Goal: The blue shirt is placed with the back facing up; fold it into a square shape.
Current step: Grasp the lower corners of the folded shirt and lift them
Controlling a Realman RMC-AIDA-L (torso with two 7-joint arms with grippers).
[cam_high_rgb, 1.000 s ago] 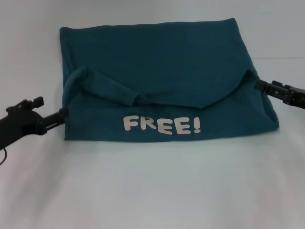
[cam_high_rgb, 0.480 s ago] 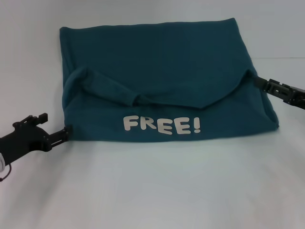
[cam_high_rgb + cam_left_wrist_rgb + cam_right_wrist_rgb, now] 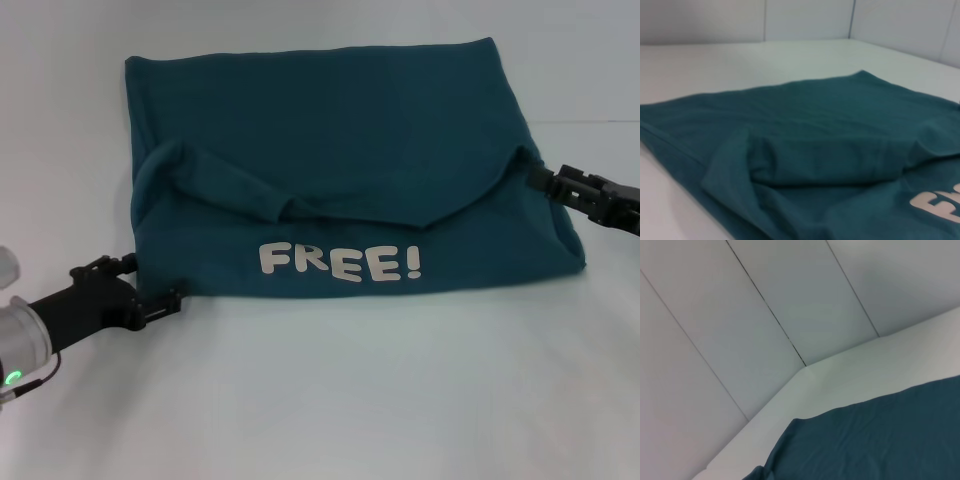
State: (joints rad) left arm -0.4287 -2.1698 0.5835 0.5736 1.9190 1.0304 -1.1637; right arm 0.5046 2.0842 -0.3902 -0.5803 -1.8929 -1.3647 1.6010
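Left gripper (image 3: 175, 303) shifted over last second from shirt's left edge toward its near-left corner, now low at hem, tips touching or just under fabric. Jaws are open; cloth is not pinched. Likely setting up next fold from that corner.

Right gripper (image 3: 540, 180) unchanged at right edge, where fabric bunches toward its jaws; open, not clamped on blue shirt (image 3: 330, 140).

Shirt lies partly folded between both jaws on white desk (image 3: 330, 400), lettering strip (image 3: 340, 262) showing. Nothing else nearby, no obstruction.

Bare white table (image 3: 330, 400) open near side of blue shirt (image 3: 330, 130); left claw (image 3: 175, 300) at its near-left corner.
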